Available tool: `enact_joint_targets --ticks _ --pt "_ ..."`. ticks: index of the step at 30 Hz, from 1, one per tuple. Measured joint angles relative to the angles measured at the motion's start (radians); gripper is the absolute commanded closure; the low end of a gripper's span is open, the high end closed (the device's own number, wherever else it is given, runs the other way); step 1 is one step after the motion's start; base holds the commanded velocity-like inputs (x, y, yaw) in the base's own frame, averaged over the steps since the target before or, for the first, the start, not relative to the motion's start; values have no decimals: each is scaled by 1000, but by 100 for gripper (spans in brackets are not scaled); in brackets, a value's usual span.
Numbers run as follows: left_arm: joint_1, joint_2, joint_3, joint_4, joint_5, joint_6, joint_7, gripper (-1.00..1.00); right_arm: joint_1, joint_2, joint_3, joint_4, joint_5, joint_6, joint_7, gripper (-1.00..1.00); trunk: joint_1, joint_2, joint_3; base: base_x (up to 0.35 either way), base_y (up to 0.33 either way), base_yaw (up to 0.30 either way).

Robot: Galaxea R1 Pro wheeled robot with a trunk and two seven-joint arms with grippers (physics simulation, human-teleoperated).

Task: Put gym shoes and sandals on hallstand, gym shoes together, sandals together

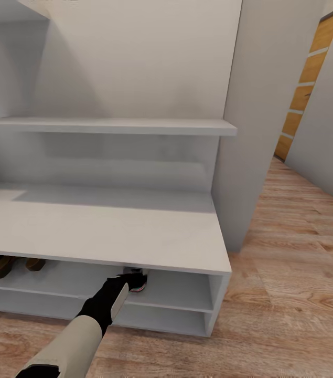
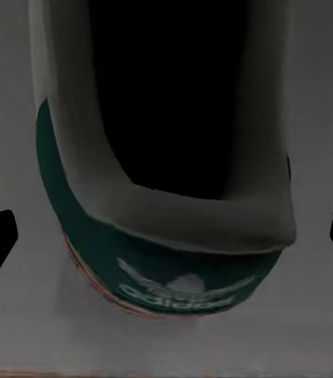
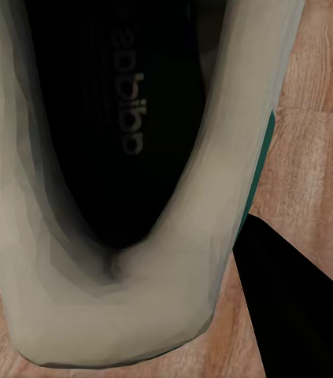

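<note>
A grey wall [image 1: 263, 105] stands at 1 o'clock, with a second pale wall [image 1: 329, 126] at 3 o'clock. Between them a narrow passage runs back to a wooden door [image 1: 305, 89] with light panels at 2 o'clock. Light is soft and even.

Orange-panelled door [image 1: 307, 84] (far right), grey walls [image 1: 260, 105]
</note>
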Motion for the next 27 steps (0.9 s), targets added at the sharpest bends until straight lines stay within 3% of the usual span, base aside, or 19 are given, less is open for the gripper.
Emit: enact_joint_targets --ticks 16,27 --pt "0 0 0 0 0 0 -1 -100 0 0 1 3 0 -3 0 100 0 0 0 -323 4 0" --pt "0 0 1 0 1 0 0 -100 0 0 1 6 0 -11 1 100 0 0 0 -243 209 0"
